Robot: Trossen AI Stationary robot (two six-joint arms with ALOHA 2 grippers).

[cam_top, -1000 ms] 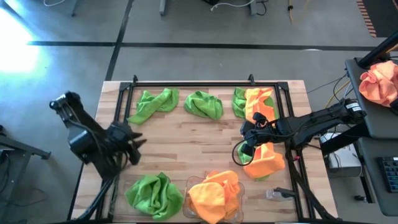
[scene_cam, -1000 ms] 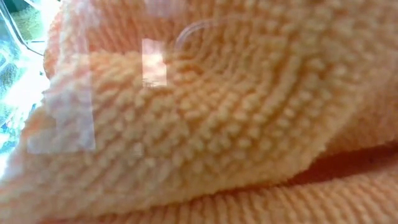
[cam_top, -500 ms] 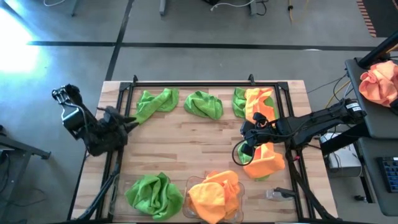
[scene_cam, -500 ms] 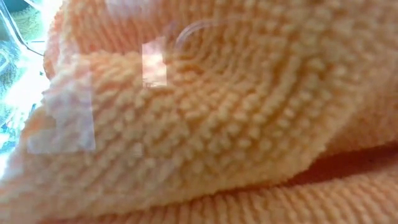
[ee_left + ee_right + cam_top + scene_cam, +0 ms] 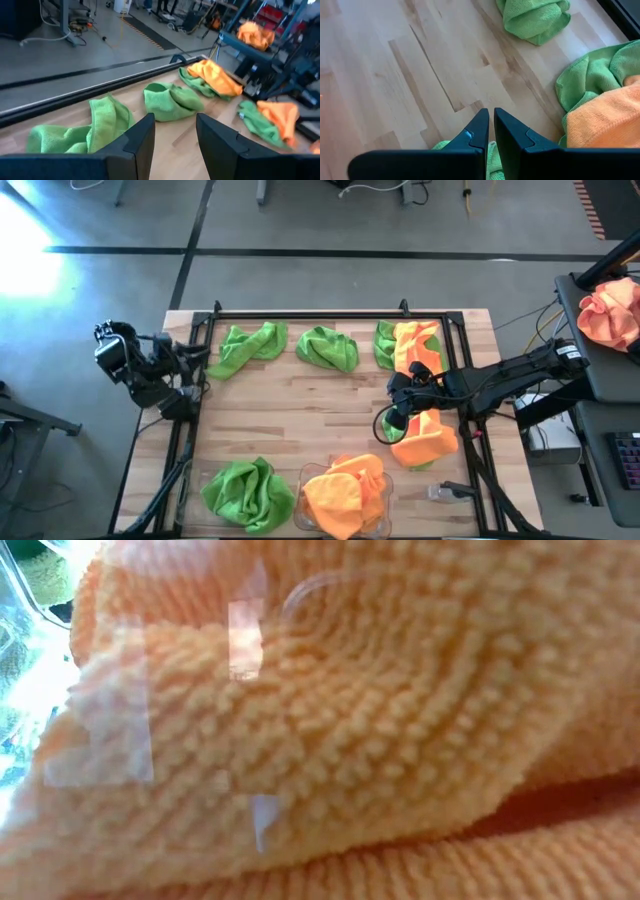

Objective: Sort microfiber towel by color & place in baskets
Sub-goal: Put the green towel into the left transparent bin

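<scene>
Empty left claw (image 5: pixel 175 145) open; right claw (image 5: pixel 491 135) shut.

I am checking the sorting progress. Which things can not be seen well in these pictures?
- Low view: an orange towel against the lens hides the whole table.
- High view: the baskets' clear walls are barely visible under the green pile and orange pile.
- High view: the right gripper hides what lies under it.

the place was shown to be a robotics lab or workshop. a bare concrete floor (image 5: pixel 330 220) marked with dark tape lines was seen beyond the wooden table (image 5: pixel 300 410), well past the left claw (image 5: pixel 175 145). metal stands and cables (image 5: pixel 75 25) were seen farther off.
</scene>
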